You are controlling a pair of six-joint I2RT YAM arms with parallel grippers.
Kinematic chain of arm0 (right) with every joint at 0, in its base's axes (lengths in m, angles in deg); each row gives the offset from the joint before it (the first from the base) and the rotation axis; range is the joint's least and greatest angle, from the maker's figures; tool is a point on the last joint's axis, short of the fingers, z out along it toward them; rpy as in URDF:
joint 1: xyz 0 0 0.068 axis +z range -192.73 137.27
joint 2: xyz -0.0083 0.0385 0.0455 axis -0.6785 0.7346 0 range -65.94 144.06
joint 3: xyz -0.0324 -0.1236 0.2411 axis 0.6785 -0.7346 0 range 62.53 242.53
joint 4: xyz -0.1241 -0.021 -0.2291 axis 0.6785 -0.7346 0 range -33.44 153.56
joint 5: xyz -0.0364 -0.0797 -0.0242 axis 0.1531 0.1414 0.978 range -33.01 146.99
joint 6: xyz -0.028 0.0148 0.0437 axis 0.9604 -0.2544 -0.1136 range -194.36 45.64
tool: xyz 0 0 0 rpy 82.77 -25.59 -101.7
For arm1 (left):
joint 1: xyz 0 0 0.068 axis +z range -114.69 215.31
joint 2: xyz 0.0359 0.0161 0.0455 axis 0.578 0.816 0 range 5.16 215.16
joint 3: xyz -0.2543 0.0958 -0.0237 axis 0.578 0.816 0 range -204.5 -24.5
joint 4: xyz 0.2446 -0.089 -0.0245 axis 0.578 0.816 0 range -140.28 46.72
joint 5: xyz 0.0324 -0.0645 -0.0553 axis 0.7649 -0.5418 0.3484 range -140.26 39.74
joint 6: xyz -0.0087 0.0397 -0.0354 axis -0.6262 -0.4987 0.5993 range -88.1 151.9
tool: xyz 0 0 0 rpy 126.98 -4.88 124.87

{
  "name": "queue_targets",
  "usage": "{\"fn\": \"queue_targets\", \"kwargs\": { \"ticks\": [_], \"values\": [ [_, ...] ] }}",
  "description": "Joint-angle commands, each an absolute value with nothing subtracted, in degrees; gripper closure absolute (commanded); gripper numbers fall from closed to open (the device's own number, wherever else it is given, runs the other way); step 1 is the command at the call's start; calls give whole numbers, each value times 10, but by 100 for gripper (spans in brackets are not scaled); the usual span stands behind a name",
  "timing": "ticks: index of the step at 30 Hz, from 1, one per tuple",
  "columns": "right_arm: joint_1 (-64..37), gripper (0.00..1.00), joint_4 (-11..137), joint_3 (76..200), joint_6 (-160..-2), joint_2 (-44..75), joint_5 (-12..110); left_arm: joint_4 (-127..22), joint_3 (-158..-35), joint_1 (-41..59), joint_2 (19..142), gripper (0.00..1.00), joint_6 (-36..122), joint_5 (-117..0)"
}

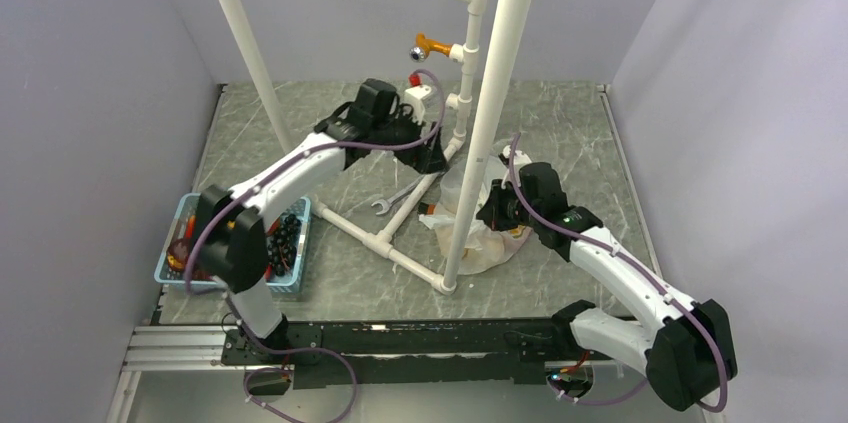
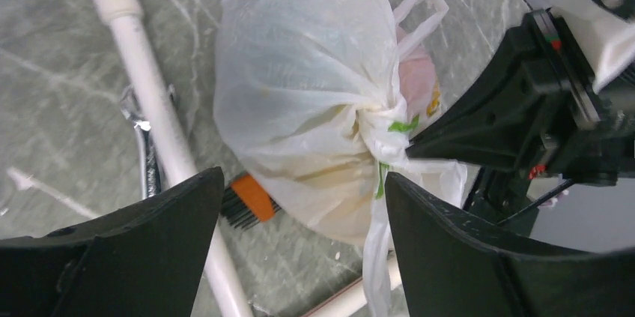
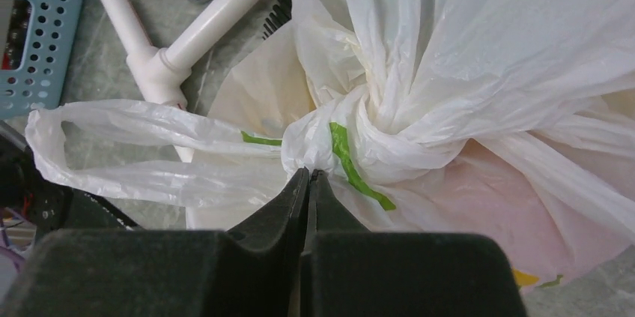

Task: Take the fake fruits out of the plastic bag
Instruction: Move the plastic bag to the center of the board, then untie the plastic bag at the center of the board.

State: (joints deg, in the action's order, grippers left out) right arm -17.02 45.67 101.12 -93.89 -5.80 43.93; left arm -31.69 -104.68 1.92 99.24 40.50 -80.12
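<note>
The plastic bag [image 1: 487,246] is white and translucent, tied in a knot with its loop handles hanging out, and lies on the table by the pipe frame. It also shows in the left wrist view [image 2: 299,85] and the right wrist view [image 3: 487,62]. A pinkish fake fruit [image 2: 416,77] shows faintly through the film; the other fruits inside are hidden. My right gripper [image 3: 308,173] is shut with its tips pinching the knot [image 3: 322,141]. My left gripper [image 2: 299,186] is open, above the bag and apart from it, jaws wide.
A light-blue basket [image 1: 170,268] at the left holds dark grapes [image 1: 287,236] and other fruits. A white PVC pipe frame [image 1: 390,243] with an upright pipe [image 1: 490,113] stands in front of the bag. A wrench [image 1: 396,199] and an orange brush [image 2: 251,195] lie beside it.
</note>
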Motion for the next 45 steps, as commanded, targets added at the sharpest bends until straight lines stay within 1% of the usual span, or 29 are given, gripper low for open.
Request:
{"fn": "queue_targets", "kwargs": {
  "ticks": [1,3,6,9,13,16,17,20,24,26,27,30,33,36,37,38,40,41,43,45],
  "values": [
    [-166,100,513,997,-953,-81,420,-235,-1176,3,1093,18,373,-874],
    [-166,100,529,985,-969,-91,418,-217,-1196,-9,1122,18,360,-869],
    [-167,100,553,967,-988,-103,413,-235,-1199,-25,1144,14,362,-861],
    [-166,100,556,964,-997,-104,430,-224,-1222,-29,1179,15,381,-864],
    [-166,100,550,967,-995,-93,434,-250,-1209,-50,1188,15,395,-818],
    [-166,100,555,961,-996,-97,427,-276,-1200,-63,1190,16,420,-763],
    [-166,100,557,958,-997,-102,425,-280,-1199,-66,1193,19,430,-738],
    [-166,100,560,951,-999,-115,420,-282,-1211,-73,1204,36,459,-677],
    [-166,100,566,934,-998,-128,416,-285,-1231,-93,1219,43,466,-636],
    [-166,100,566,931,-999,-131,415,-288,-1231,-103,1222,42,461,-628],
    [-166,100,567,931,-998,-132,414,-291,-1229,-106,1222,40,461,-629],
    [-166,100,567,930,-996,-132,413,-304,-1217,-114,1218,26,461,-642],
    [-166,100,569,927,-992,-134,405,-317,-1201,-118,1210,20,465,-654],
    [-166,100,567,925,-988,-137,402,-338,-1179,-126,1200,18,471,-654],
    [-166,100,567,925,-987,-137,400,-341,-1176,-128,1198,20,473,-651],
    [-166,100,566,925,-985,-136,398,-342,-1175,-130,1197,28,476,-648],
    [-166,100,564,926,-986,-134,393,-339,-1177,-132,1195,56,483,-638],
    [-166,100,560,927,-987,-132,393,-335,-1179,-132,1193,67,487,-626],
    [-167,100,546,929,-995,-133,408,-322,-1187,-132,1185,76,492,-594],
    [-167,100,531,929,-1004,-140,422,-312,-1201,-131,1178,96,490,-573]
  ]
}}
